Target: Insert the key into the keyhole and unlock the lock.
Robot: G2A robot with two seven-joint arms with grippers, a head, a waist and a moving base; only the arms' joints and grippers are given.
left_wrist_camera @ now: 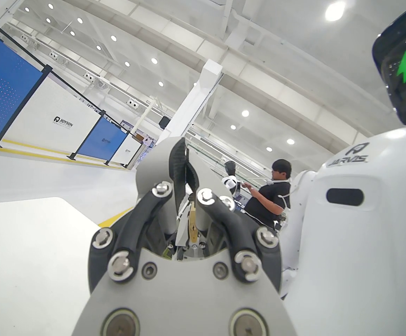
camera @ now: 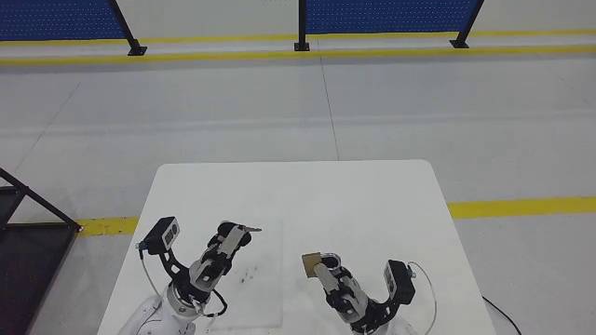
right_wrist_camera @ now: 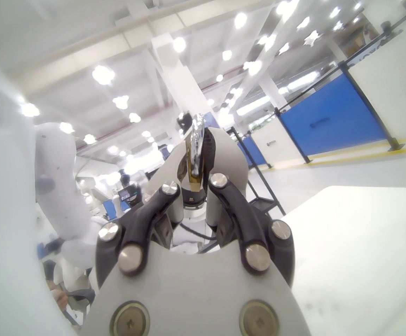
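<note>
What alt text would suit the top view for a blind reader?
The left tool holds a small key and the right tool a brass padlock, apart from each other, above a white table.

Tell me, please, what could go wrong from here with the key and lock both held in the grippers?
1. The key in the left gripper and the lock in the right gripper are apart. The keyhole is not visible, so the tip may well miss it.
2. Both are pinched near the fingertips, so pushing or turning might twist either loose onto the table.
</note>
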